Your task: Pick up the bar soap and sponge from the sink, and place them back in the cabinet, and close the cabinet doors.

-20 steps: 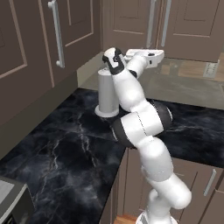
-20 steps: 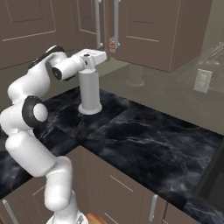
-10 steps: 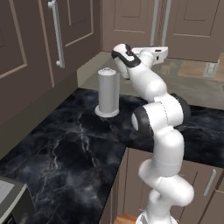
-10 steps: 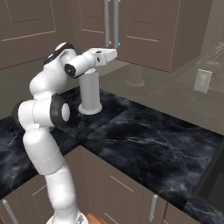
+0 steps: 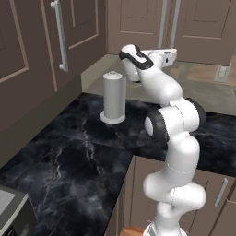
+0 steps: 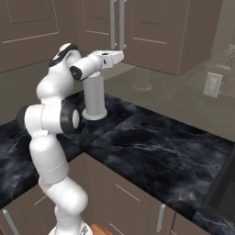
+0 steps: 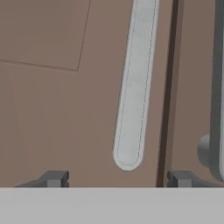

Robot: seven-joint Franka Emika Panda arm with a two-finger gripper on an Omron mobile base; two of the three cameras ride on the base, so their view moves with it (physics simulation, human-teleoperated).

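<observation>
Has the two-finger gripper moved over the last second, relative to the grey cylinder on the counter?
Yes. The two-finger gripper has swung right, away from the grey cylinder, toward the brown cabinet doors.

White arm point(image 5: 177, 152) of rounded, glossy segments, joined by dark grey ring joints. Black cap band near wrist. Flat white hand block point(image 6: 106, 58) at the end. Two small dark grey fingertips point(image 7: 54, 178), squared and blocky. Rose from a rounded white base.
</observation>
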